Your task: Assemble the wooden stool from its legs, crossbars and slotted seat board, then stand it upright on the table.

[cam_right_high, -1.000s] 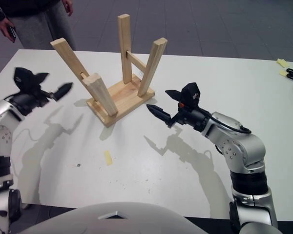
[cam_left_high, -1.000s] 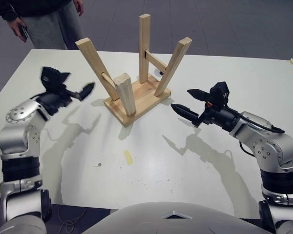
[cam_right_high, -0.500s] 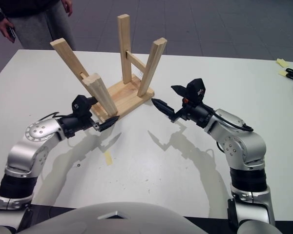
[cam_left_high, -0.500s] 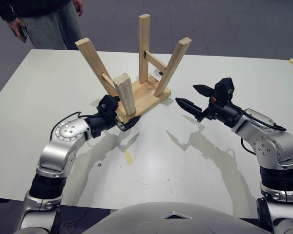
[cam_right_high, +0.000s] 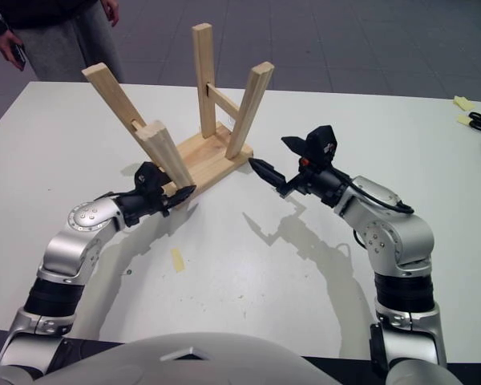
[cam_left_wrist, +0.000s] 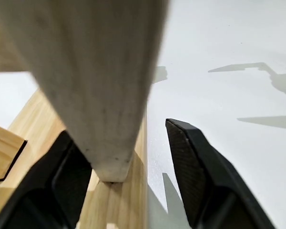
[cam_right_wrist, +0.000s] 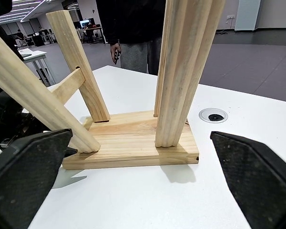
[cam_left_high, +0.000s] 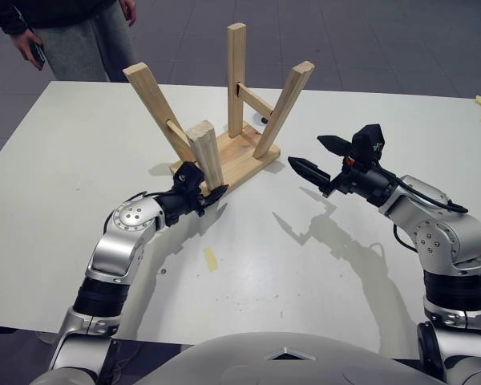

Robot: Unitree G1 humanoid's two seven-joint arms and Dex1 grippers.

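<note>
Pale wood stool (cam_left_high: pixel 228 148) sits upside down at the upper centre of the head view, its slotted seat board (cam_left_high: pixel 244 164) flat on the white table (cam_left_high: pixel 321 289) and its four legs pointing up, joined by crossbars (cam_left_high: pixel 255 99). The left gripper (cam_left_high: pixel 209 193) is low at the board's near corner, just left of centre. In the left wrist view its fingers (cam_left_wrist: pixel 193 171) are about half open on either side of the nearest leg (cam_left_wrist: pixel 95 71), gripping nothing that can be seen. The right gripper (cam_left_high: pixel 308 152) hovers right of centre, just beside the board's right corner, its fingers (cam_right_wrist: pixel 260 164) wide apart and empty. A small yellowish strip (cam_left_high: pixel 211 258) lies on the table at lower centre.
</note>
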